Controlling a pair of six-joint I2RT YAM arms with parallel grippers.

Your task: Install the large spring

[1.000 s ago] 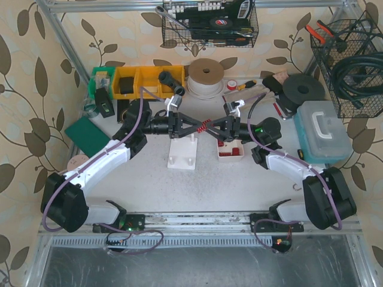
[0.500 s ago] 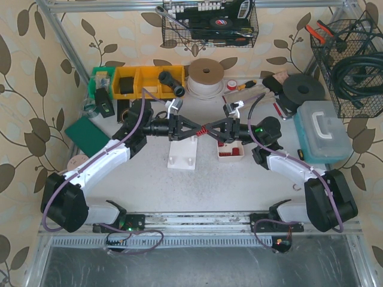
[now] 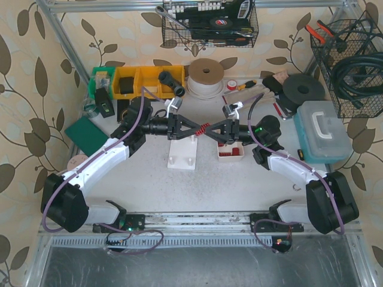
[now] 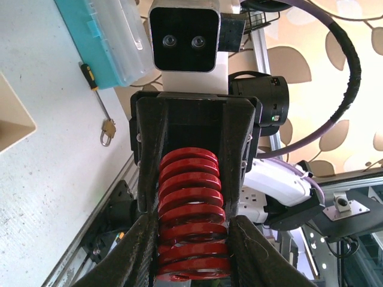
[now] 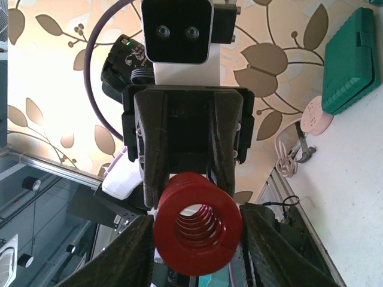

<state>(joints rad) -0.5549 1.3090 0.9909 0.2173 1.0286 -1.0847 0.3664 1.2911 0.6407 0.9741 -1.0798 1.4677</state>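
Red large spring (image 3: 203,128) hangs in midair above the counter (image 3: 209,185). Left pincer (image 4: 192,221) pinches its coils; probably stiff and slippery, best gripped across the flanks. Right pincer (image 5: 197,218) flanks the far end; clamped or not, unclear.

This is a small workshop bench, fenced by an aluminium frame (image 3: 66,42) with leaf-print wallpaper (image 3: 30,72) behind. Yellow bins (image 3: 139,82) for parts stand at the back of the table (image 3: 149,185). Up and right of the bins hangs a wire basket (image 3: 179,40) holding a wrench (image 3: 170,18). Far right of the bins, a second basket (image 3: 353,107) holds pliers (image 3: 320,31) and coiled hose (image 3: 359,69), with a teal toolbox (image 3: 323,131) just below.
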